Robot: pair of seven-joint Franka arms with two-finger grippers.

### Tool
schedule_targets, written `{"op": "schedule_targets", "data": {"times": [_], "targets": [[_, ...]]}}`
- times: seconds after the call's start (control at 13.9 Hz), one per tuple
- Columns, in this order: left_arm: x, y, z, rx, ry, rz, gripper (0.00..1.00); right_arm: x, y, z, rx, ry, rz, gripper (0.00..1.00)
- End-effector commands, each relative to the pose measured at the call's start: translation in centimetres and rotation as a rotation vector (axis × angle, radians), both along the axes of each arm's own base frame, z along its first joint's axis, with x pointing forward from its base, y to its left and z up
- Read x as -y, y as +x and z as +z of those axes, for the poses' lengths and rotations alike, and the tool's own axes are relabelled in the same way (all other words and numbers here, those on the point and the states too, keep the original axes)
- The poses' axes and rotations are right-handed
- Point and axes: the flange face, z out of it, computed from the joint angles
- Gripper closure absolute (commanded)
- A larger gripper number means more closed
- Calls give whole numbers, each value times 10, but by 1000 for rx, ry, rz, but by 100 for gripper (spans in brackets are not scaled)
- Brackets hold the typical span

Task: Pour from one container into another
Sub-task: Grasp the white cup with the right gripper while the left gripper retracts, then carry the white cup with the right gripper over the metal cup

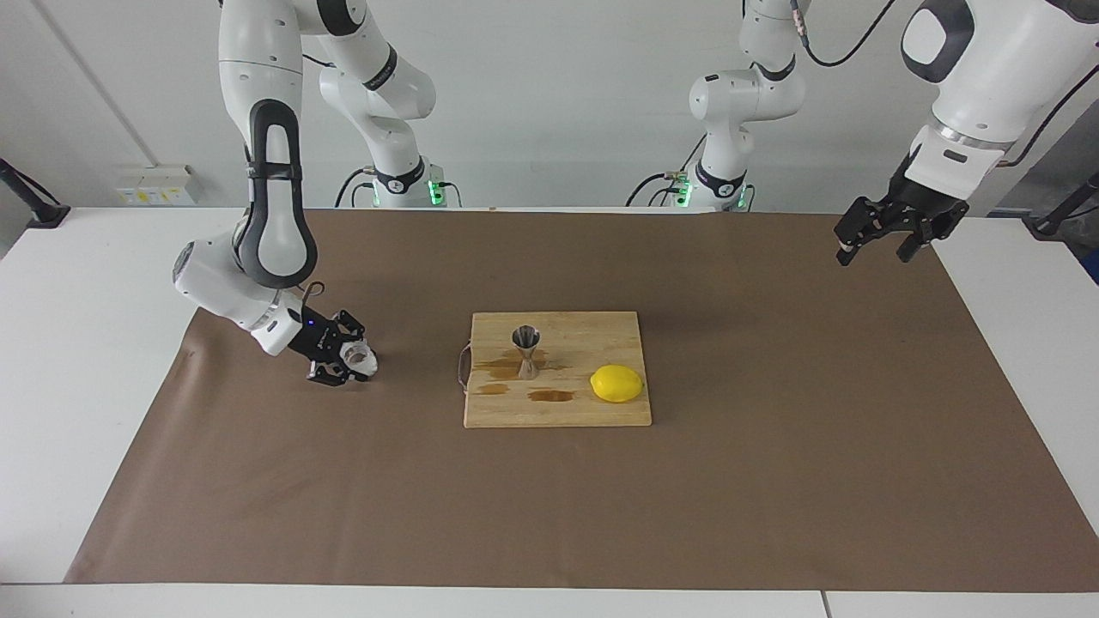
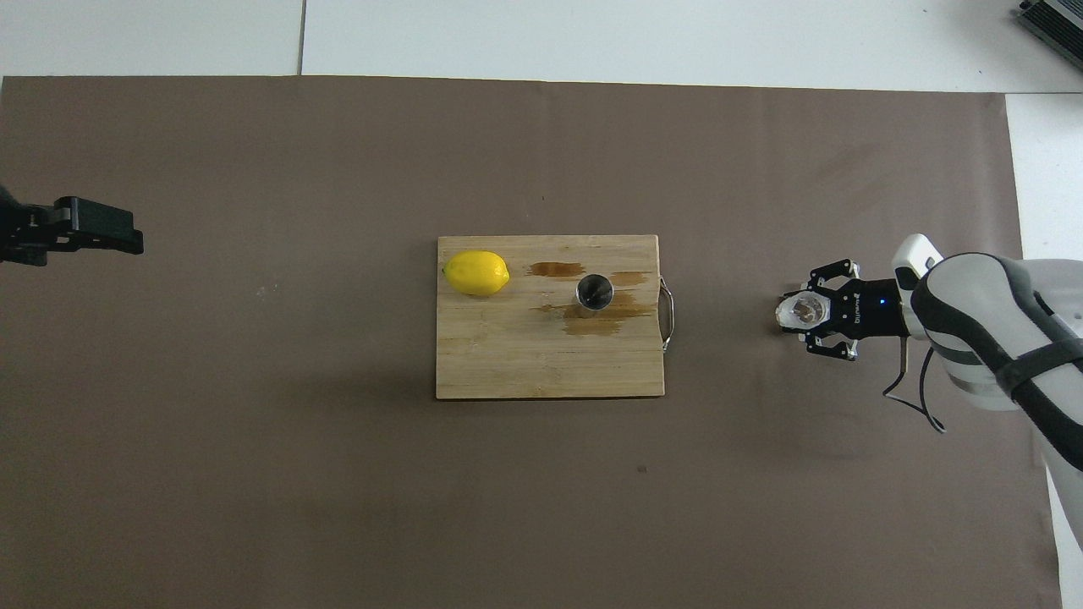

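Toward the right arm's end of the bench [image 1: 129, 283], the right gripper [image 1: 342, 359] has its jaws closed around the squat clear cup [image 1: 358, 359], low over the brown paper [image 1: 549, 515]. The steel jigger [image 1: 525, 350] stands upright on the cutting board [image 1: 558, 412] beside a lemon [image 1: 616, 383]. The left gripper [image 1: 889, 230] waits raised over its own end of the paper; its jaws are parted.

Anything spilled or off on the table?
Yes: brown wet stains on the board, pooled around the jigger's foot and in patches toward the lemon. The jigger stands upright. The cup sits upright on the paper in the right gripper; no spill shows there.
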Motion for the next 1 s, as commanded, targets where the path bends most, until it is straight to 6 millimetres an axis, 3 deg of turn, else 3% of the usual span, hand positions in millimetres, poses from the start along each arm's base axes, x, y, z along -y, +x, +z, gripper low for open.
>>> {"op": "schedule_targets", "data": {"times": [0.0,0.14,0.29,0.43,0.72,0.93], "targets": [[-2,-7,9,-21,20,-35,0,-3,-1,5,18,19,-7,59],[12,-19,19,-11,24,-62,0,-9,1,13,10,22,-22,59],[10,-19,18,-10,23,-58,0,-25,6,30,19,21,-21,59],[9,-20,18,-15,23,-53,0,-56,16,56,11,22,-48,59],[0,-25,18,-61,95,-59,0,-125,36,90,-44,31,-139,59],[-3,-29,16,-80,88,-50,0,-161,45,112,-50,34,-159,59]]}}
